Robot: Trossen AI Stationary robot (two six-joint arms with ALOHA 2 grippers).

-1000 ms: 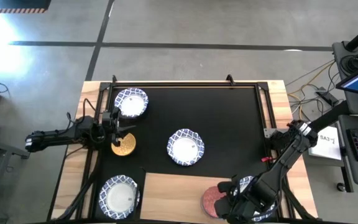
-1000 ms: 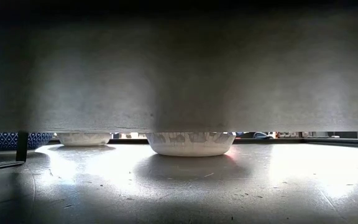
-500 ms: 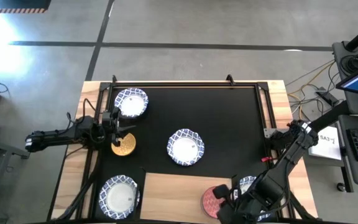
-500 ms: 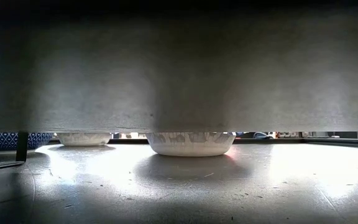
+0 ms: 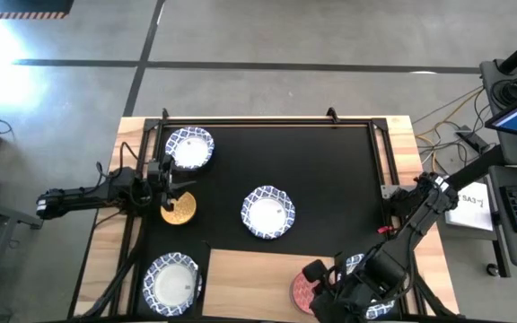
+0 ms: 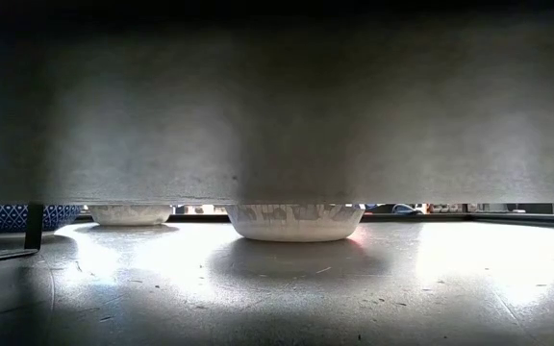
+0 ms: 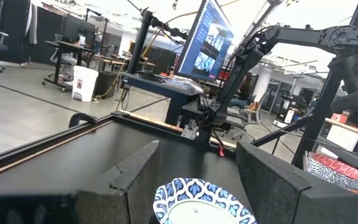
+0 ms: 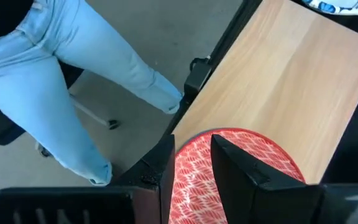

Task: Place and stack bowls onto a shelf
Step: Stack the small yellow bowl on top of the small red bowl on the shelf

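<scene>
The red bowl (image 5: 302,291) sits on the light-wood shelf (image 5: 249,274) at the table's near edge. My right gripper (image 5: 318,280) is over it, open at its rim (image 8: 194,146). A blue-rimmed white bowl (image 5: 355,264) lies partly hidden under the right arm. Three more blue-rimmed white bowls rest on the black mat: far left (image 5: 190,147), middle (image 5: 267,213) and near left (image 5: 172,283). My left gripper (image 5: 176,193) hangs open beside the yellow-gold bowl (image 5: 179,213), touching nothing. Its wrist view faces the middle bowl (image 7: 197,199). My right gripper is open at the red bowl's rim (image 8: 194,158), on the side toward the table's near edge. One finger (image 8: 163,180) stands outside the wall and the other (image 8: 241,168) over the inside. The fingers come from above. The bowl's base rests on the shelf.
A person's legs in light jeans (image 8: 61,81) stand just past the table's near edge by the shelf. A black frame rail (image 5: 267,120) runs around the mat. In the low view a grey slab (image 6: 277,106) blocks all but a strip showing bowls (image 6: 296,221).
The right arm's wrist has shifted a little toward the table's left over the red bowl. The bowl has stayed in place on the shelf.
</scene>
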